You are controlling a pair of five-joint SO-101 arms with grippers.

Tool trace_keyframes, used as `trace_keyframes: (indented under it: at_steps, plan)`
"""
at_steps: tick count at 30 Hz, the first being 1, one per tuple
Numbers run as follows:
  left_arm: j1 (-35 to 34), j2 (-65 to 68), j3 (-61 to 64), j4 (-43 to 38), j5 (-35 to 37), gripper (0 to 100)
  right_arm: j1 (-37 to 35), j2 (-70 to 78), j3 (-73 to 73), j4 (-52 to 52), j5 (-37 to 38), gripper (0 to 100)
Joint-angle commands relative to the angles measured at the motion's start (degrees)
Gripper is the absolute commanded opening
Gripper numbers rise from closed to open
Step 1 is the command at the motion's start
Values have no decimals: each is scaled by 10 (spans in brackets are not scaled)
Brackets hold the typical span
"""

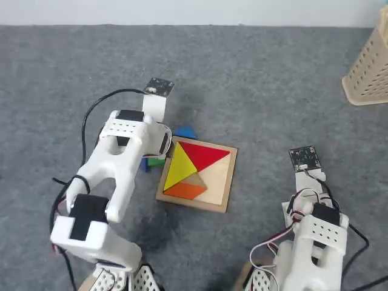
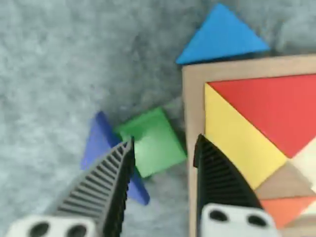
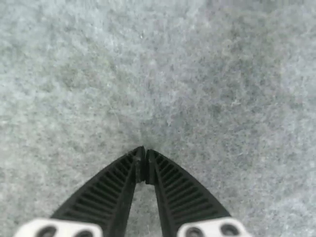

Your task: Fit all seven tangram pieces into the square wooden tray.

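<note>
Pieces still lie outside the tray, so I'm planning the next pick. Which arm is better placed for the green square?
Left. Its open jaws hang over the green square tangram piece beside the rim of the square wooden tray. The right arm has its jaws shut over grey carpet, away from the pieces.

This looks like a robot test spot, maybe a lab or hobby room. A white left arm (image 1: 115,176) and right arm (image 1: 312,242) with loose wires (image 1: 295,209) sit on a grey mat (image 1: 273,79). A puzzle tray (image 1: 230,176) lies there. A basket (image 1: 370,66) with holes stands near a white wall (image 1: 182,11).
</note>
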Motion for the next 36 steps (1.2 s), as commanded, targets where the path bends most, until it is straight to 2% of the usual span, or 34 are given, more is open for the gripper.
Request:
trace_keyframes:
  at_steps: [1,9,15,21,23,28,36]
  plan:
    - [-38,-2,-20,-4,14,190,-7,-15,2,-10,-3,6]
    - [-73,101,-63,1,15,193,-7,-15,2,-10,-3,6]
    - [-72,82,-104,40,23,193,-7,-15,2,-10,-3,6]
    - [-31,-11,-81,44,32,193,-7,-15,2,-10,-3,6]
    - [-16,-18,-68,41,55,193,-7,-15,2,-10,-3,6]
    - [-15,30,-67,40,99,193,-7,-15,2,-10,-3,6]
    - [-16,91,-65,49,106,193,-7,-15,2,-10,-3,6]
